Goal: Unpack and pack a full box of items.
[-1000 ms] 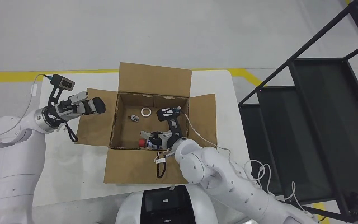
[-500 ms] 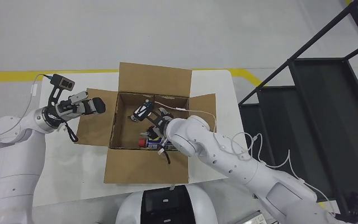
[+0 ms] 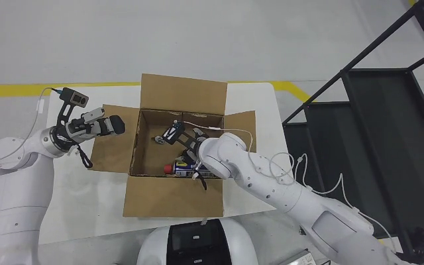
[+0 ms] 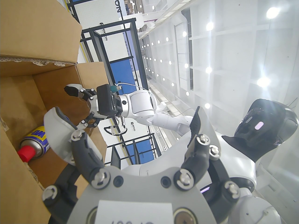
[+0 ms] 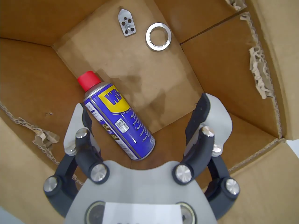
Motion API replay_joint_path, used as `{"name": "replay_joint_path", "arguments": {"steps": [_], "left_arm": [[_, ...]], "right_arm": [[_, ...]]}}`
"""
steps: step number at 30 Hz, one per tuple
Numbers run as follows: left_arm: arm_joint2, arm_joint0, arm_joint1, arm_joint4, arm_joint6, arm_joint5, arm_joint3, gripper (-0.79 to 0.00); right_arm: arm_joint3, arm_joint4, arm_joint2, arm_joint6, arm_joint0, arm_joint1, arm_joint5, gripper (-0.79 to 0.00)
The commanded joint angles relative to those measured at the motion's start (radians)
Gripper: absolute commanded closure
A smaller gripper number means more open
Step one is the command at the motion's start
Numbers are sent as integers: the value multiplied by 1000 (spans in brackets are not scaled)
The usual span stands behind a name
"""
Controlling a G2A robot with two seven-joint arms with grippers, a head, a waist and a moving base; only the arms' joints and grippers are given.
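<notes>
Right tool (image 5: 142, 110): spread wide, holding nothing; hangs inside the mouth of the open box (image 5: 35, 8), fingers aimed down at its floor.
Under the tool: spray can (image 5: 119, 115) on its side on the box floor, red cap pointing away from the tool, body running below the gap between the fingers and passing close under one of them; apart from both, as far as can be told.
Ahead of the tool: metal ring (image 5: 158, 36) and a small drilled metal plate (image 5: 126, 22), flat on the floor, just beside each other, well beyond the can's cap.
Around the tool: cardboard walls on every side, flaps folded outward, torn edges on some.
Change: a second ago low at the can by the near wall; since then swung across toward the far side of the box with the wrist turned, and almost still over the last half second. No visible shift in the can.
Meaning for the task: looks like a re-aim, not a grasp; nothing lifted yet, so can, ring and plate remain to be unpacked. Likely needs a descent that straddles the can across its width.
Left tool (image 3: 108, 123): also wide and empty, parked outside the box beside its side flap, unmoved through the second.
Bench (image 3: 79, 199): white, carrying the box.
</notes>
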Motion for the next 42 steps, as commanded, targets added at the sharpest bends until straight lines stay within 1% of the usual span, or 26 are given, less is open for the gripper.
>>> {"name": "replay_joint_path", "arguments": {"steps": [1, 3, 4, 7, 10, 15, 17, 30, 36, 37, 38, 39, 42], "left_arm": [[0, 0, 0, 0, 0, 0, 0, -785], [0, 0, 0, 0, 0, 0, 0, -785], [0, 0, 0, 0, 0, 0, 0, -785], [0, 0, 0, 0, 0, 0, 0, -785], [0, 0, 0, 0, 0, 0, 0, -785], [0, 0, 0, 0, 0, 0, 0, -785], [0, 0, 0, 0, 0, 0, 0, -785], [0, 0, 0, 0, 0, 0, 0, -785], [0, 0, 0, 0, 0, 0, 0, -785], [0, 0, 0, 0, 0, 0, 0, -785], [0, 0, 0, 0, 0, 0, 0, -785], [0, 0, 0, 0, 0, 0, 0, -785], [0, 0, 0, 0, 0, 0, 0, -785]], "right_arm": [[3, -5, -2, -2, -1, 0, -7, -785], [26, -31, -8, 0, 3, 1, -47, -785], [31, -27, -17, 20, 11, 1, -112, -785], [60, -16, -16, 66, 42, 2, -249, -785], [97, 5, -21, 92, 68, 0, -358, -785], [164, 62, -69, 102, 99, -23, -474, -785], [200, 71, -95, 99, 115, -36, -495, -785], [495, 116, -213, 30, 199, -146, -483, -785], [576, 112, -250, -7, 219, -190, -489, -785], [583, 113, -252, -14, 221, -195, -491, -757], [591, 111, -254, -17, 225, -200, -494, -391], [596, 107, -256, -19, 228, -204, -497, 0], [609, 101, -257, -22, 235, -212, -507, 0]]}}
